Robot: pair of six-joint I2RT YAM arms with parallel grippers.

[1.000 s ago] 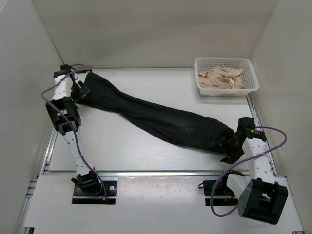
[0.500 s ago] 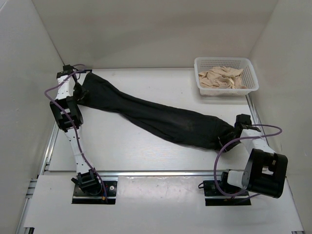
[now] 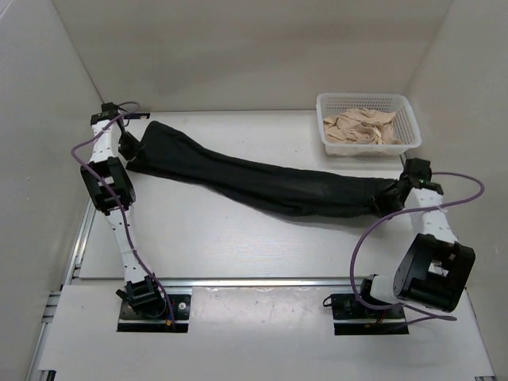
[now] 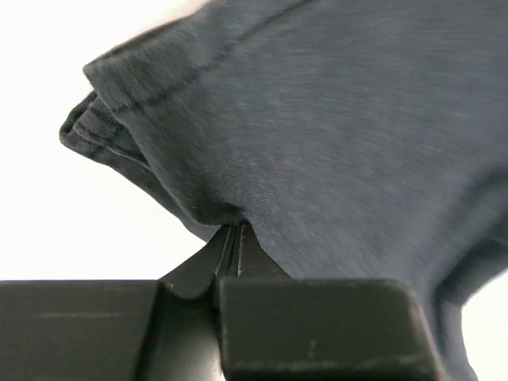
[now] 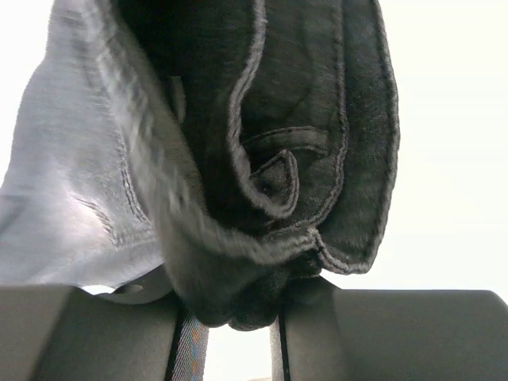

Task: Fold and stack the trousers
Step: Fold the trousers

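Note:
The black trousers (image 3: pixel 262 181) are stretched across the table from far left to right. My left gripper (image 3: pixel 129 148) is shut on a hem at their left end; in the left wrist view the fabric (image 4: pixel 317 119) is pinched between the closed fingertips (image 4: pixel 248 255). My right gripper (image 3: pixel 390 197) is shut on the bunched right end. In the right wrist view thick folds of the trousers (image 5: pixel 262 159) fill the gap between its fingers (image 5: pixel 317 317).
A white basket (image 3: pixel 409 132) holding a beige cloth (image 3: pixel 359 127) stands at the far right of the table. White walls close in the left, back and right sides. The arm bases (image 3: pixel 147 298) sit on the near edge.
Both grippers closed on the ends of the trousers. The right arm swung its end away from the near edge toward the basket, pulling the garment taut and straighter.

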